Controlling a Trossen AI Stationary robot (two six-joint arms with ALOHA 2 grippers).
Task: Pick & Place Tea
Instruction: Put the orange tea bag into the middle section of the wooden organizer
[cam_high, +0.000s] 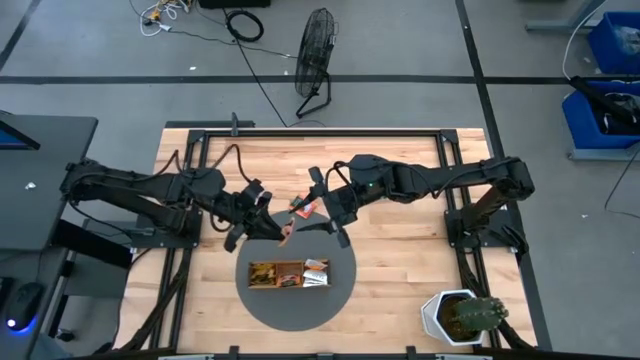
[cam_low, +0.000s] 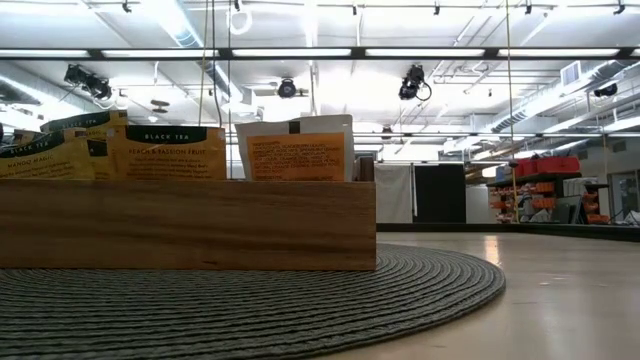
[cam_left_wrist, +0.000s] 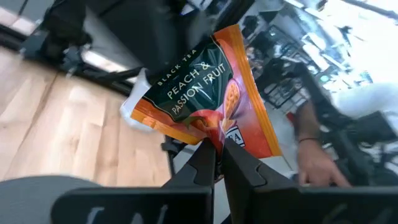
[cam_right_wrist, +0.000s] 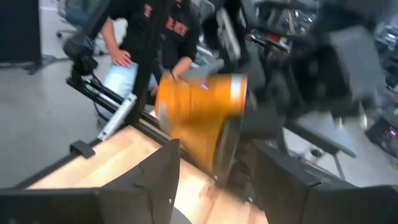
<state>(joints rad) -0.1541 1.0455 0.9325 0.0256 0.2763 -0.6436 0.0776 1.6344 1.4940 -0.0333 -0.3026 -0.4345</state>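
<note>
My left gripper (cam_high: 277, 228) (cam_left_wrist: 217, 148) hangs above the far edge of the grey round mat (cam_high: 290, 308), shut on an orange peach and passion fruit tea sachet (cam_left_wrist: 205, 87) (cam_high: 287, 232). My right gripper (cam_high: 335, 230) (cam_right_wrist: 217, 158) faces it from the right, open. Its fingers stand on either side of that sachet (cam_right_wrist: 199, 118), and I see no touch. Another red and white sachet (cam_high: 305, 208) lies on the wood just beyond. The wooden tray (cam_high: 252, 274) (cam_low: 190, 225) sits on the mat, with several sachets (cam_low: 295, 155) standing upright in it. My left gripper pinches the orange sachet between its two fingers at one edge (cam_left_wrist: 214, 134), near the middle of that edge. The sachet is lifted clear and stands out beyond the fingertips, tilted, with its printed face toward the wrist camera.
A potted cactus (cam_high: 462, 318) stands at the table's near right corner. Bare wood lies left and right of the mat (cam_low: 300, 300). Beyond the table, a person (cam_right_wrist: 155, 37) shows in the right wrist view and a hand (cam_left_wrist: 314, 165) in the left wrist view.
</note>
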